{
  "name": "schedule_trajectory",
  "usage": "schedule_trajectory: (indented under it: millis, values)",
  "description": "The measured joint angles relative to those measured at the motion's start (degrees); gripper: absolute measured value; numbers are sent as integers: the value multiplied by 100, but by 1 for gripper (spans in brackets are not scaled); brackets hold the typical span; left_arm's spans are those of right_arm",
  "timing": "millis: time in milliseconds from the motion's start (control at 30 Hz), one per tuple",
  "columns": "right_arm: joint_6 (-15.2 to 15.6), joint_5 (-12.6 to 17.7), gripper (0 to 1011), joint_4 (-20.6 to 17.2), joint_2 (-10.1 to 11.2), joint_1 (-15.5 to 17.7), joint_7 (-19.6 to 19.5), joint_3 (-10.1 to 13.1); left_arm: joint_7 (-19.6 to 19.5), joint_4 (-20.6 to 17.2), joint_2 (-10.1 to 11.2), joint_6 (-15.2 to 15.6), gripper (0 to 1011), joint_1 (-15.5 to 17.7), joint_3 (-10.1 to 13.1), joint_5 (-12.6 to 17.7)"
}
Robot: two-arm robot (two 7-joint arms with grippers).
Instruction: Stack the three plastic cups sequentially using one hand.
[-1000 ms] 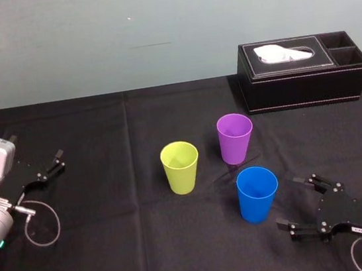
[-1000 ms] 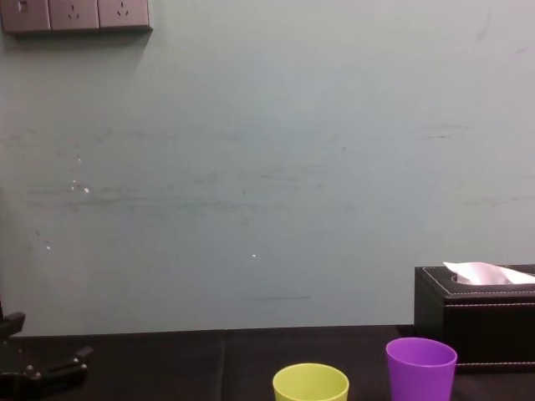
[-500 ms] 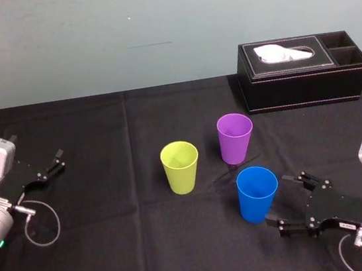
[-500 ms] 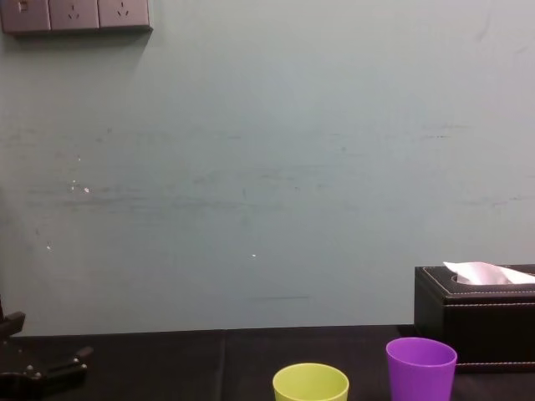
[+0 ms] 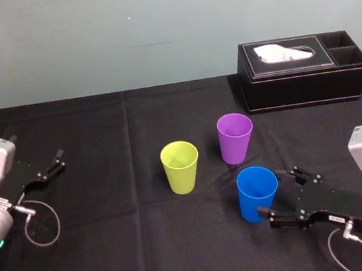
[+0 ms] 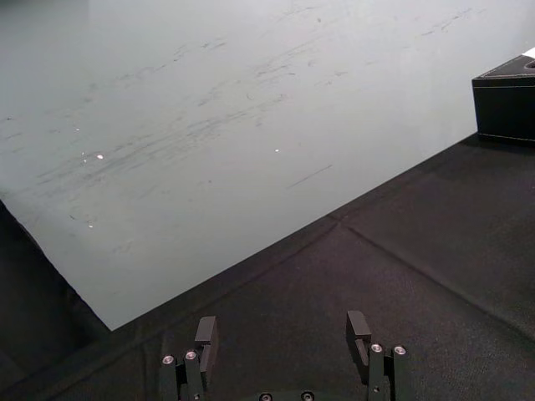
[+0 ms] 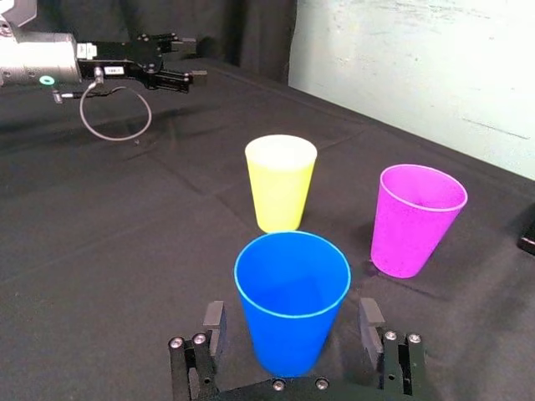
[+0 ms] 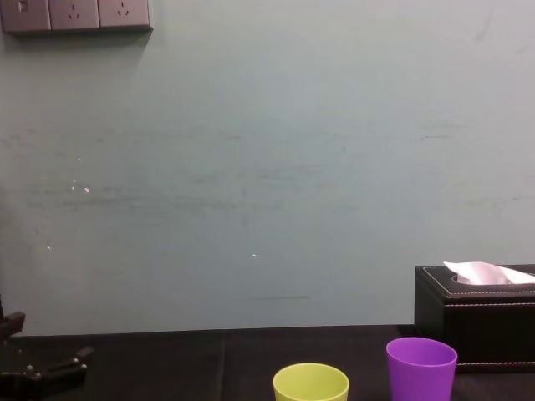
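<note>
Three plastic cups stand upright on the black cloth: a yellow-green cup (image 5: 180,167), a purple cup (image 5: 235,138) to its right, and a blue cup (image 5: 257,193) nearest me. My right gripper (image 5: 277,195) is open, low over the cloth, with one finger on each side of the blue cup (image 7: 291,301). In the right wrist view a small gap shows between each finger (image 7: 370,322) and the cup wall. Beyond it stand the yellow-green cup (image 7: 280,182) and the purple cup (image 7: 415,219). My left gripper (image 5: 48,167) rests open at the far left, away from the cups.
A black tissue box (image 5: 303,70) with a white tissue stands at the back right against the pale wall. A grey cable loop (image 5: 42,224) lies by the left arm. Bare black cloth stretches between the left gripper and the cups.
My right gripper has slid in from the right until its open fingers flank the blue cup. The cups and the left arm have not moved.
</note>
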State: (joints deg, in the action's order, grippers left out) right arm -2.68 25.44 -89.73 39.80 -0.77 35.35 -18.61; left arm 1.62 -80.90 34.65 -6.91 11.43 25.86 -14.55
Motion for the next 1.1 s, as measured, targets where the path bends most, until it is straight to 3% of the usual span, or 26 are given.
schedule_trajectory:
  millis: [700,1100]
  values:
    - [101,-67,1000,243,-248,-327,-50,-283,0,0,0,0,1010,0,0,0]
    - [117,-81,1000,263,-270,-360,-67,-300,0,0,0,0,1010,0,0,0]
